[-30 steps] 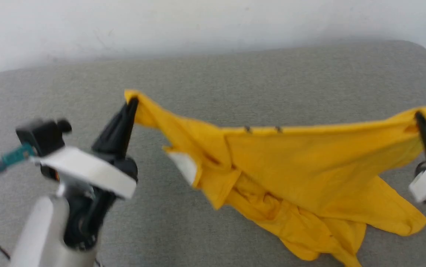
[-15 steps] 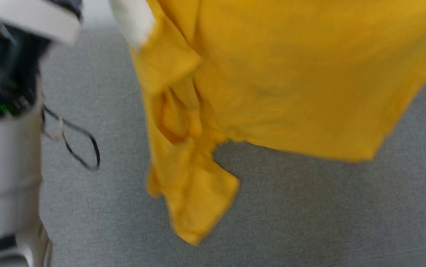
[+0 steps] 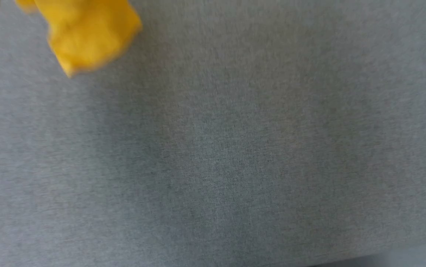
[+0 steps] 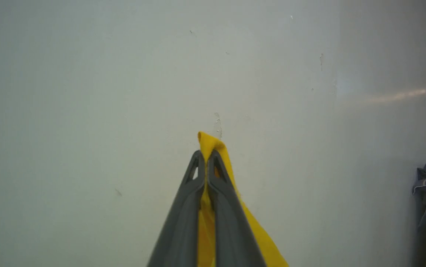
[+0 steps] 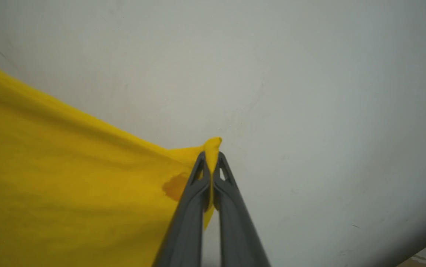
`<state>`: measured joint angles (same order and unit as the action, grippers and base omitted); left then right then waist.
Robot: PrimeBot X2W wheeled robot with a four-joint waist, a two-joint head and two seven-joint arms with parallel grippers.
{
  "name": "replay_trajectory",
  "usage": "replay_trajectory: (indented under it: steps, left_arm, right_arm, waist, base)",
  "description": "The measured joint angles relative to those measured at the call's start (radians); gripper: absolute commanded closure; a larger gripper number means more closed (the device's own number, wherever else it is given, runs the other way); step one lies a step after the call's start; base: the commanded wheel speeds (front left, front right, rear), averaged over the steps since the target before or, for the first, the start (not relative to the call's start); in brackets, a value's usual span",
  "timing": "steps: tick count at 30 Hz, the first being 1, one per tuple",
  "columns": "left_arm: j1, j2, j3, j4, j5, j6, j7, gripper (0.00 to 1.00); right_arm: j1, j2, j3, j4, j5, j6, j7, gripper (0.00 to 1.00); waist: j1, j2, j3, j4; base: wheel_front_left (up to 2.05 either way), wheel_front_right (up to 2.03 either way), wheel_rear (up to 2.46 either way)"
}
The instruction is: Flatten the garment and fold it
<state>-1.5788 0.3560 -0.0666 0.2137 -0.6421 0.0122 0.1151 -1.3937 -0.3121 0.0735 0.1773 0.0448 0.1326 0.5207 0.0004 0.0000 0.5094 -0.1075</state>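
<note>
We pointed both arms at a pale wall [image 4: 86, 74], left gripper [image 4: 206, 152] and right gripper [image 5: 211, 155] each clamped on a pinch of the garment [image 5: 68, 178]. Over the grey surface [image 3: 235, 148], its blurred yellow tip ran off the head view's top edge.
</note>
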Motion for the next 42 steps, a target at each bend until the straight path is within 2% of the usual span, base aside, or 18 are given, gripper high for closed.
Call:
replay_trajectory:
  steps: [7,12,19,23,27,33,39,42]
  left_arm:
    - [-0.149,0.002,0.007,0.1,0.044,-0.014,-0.15,1.0]
    - [-0.1,0.026,-0.008,0.184,0.046,-0.069,-0.17,1.0]
    - [0.213,0.11,-0.093,0.304,0.09,-0.118,-0.174,1.0]
    - [0.423,0.131,-0.157,0.332,0.085,-0.128,-0.165,1.0]
    - [0.634,0.144,-0.218,0.313,0.04,-0.136,-0.128,1.0]
    - [0.968,0.177,-0.334,0.174,-0.071,-0.136,0.003,1.0]
    - [1.258,0.201,-0.39,0.023,-0.17,-0.133,0.115,1.0]
    - [1.355,0.211,-0.403,-0.046,-0.191,-0.096,0.152,1.0]
  right_arm:
    - [-0.171,0.07,-0.089,0.111,-0.101,0.0,-0.182,1.0]
    - [-0.142,0.091,-0.091,0.2,-0.099,0.0,-0.239,1.0]
    - [0.157,0.094,0.04,0.234,0.02,0.0,-0.221,1.0]
    - [0.382,0.071,0.114,0.192,0.112,0.0,-0.169,1.0]
    - [0.604,0.038,0.135,0.118,0.192,0.0,-0.12,1.0]
    - [0.898,0.011,0.097,0.018,0.23,0.0,-0.074,1.0]
    - [1.105,0.049,-0.001,-0.047,0.234,0.0,-0.053,1.0]
    - [1.175,0.055,-0.036,-0.059,0.204,0.0,-0.045,1.0]
  waist:
    - [-0.0001,0.0,0.107,-0.013]
    - [-0.0001,0.0,0.133,-0.017]
    - [-0.0004,0.0,0.081,-0.011]
    - [-0.0005,0.0,0.03,0.001]
    - [-0.0006,0.0,-0.029,0.014]
    - [-0.0008,0.0,-0.13,0.035]
    - [-0.0009,0.0,-0.222,0.059]
    - [-0.0009,0.0,-0.259,0.072]
  base:
    - [0.0,0.0,0.0]
    - [0.0,0.0,0.0]
    - [0.0,0.0,0.0]
    - [0.0,0.0,0.0]
    - [0.0,0.0,0.0]
    - [0.0,0.0,0.0]
    - [0.0,0.0,0.0]
    - [0.0,0.0,0.0]
